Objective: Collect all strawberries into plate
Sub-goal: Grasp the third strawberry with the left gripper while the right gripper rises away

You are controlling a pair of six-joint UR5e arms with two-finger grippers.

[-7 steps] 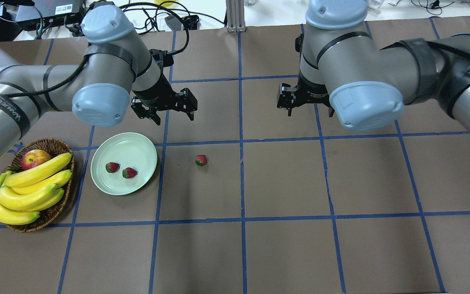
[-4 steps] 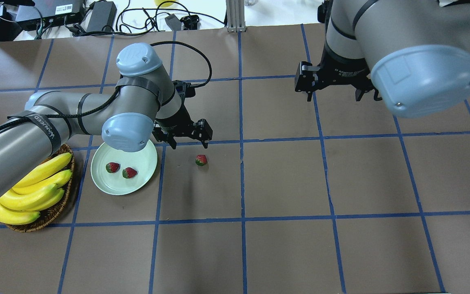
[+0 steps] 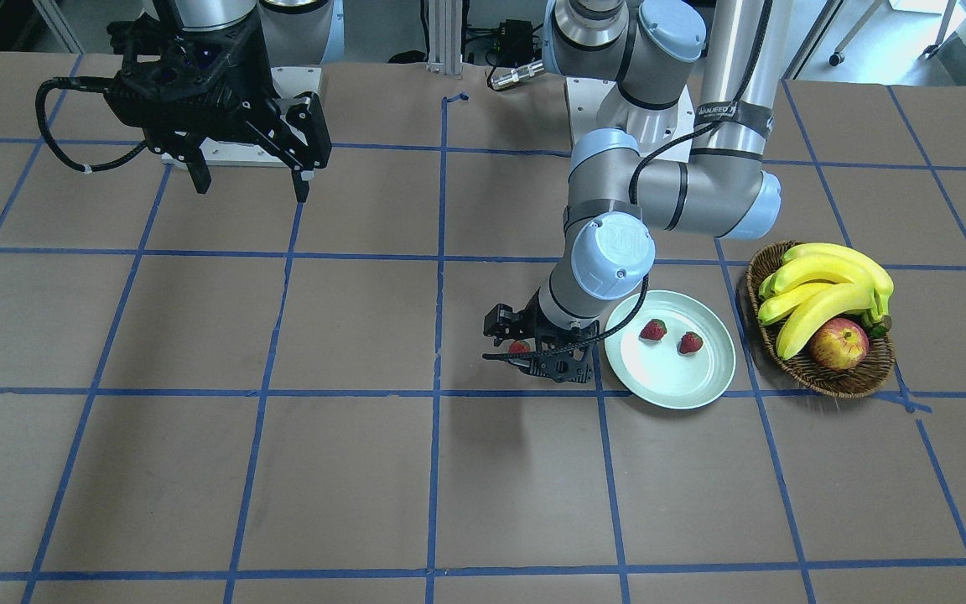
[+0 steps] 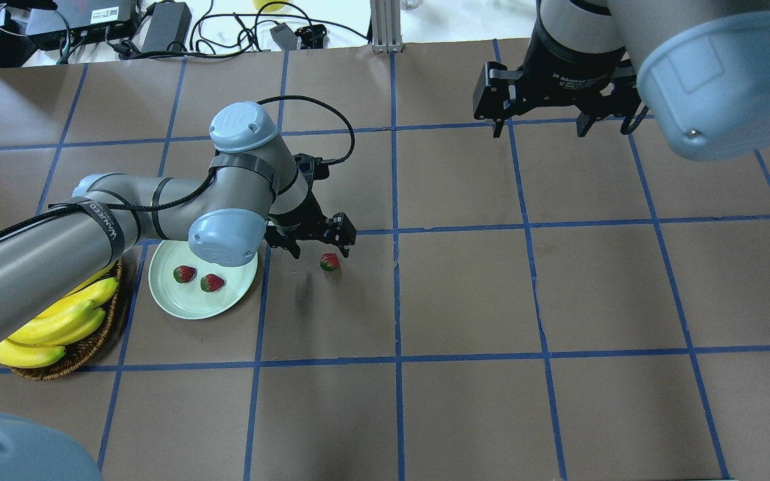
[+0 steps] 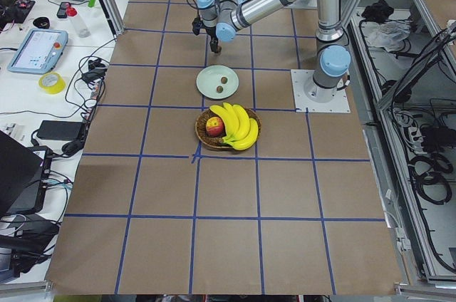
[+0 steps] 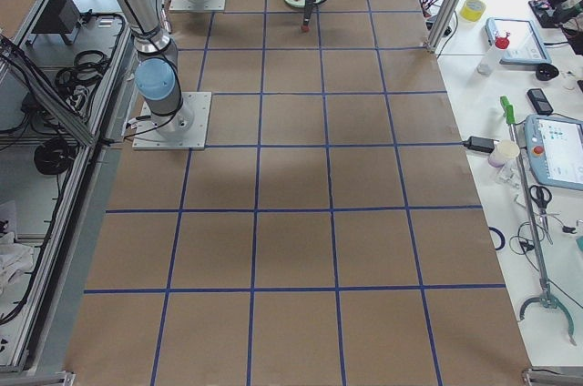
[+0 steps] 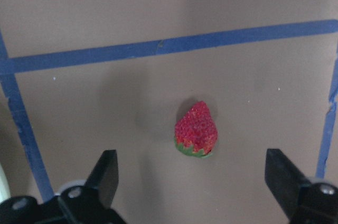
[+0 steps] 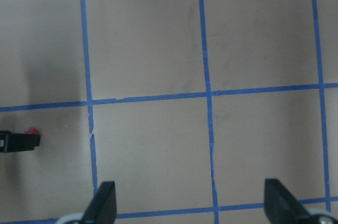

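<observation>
Entry: loose strawberry (image 7: pixel 196 129), small, red, pitted skin, green leafy cap, conical. It was located on the brown paper table (image 4: pixel 465 300), near the plate (image 4: pixel 188 308), below and between the fingers of the left gripper (image 4: pixel 319 252), which was spread wide and empty. Its long axis was laid across the closing line, tip pointed away from the wrist. The plate, glossy pale mint with a raised rim, was loaded with two strawberries (image 4: pixel 184 273). The right gripper (image 4: pixel 539 128), wide and empty, was stationed well apart.
</observation>
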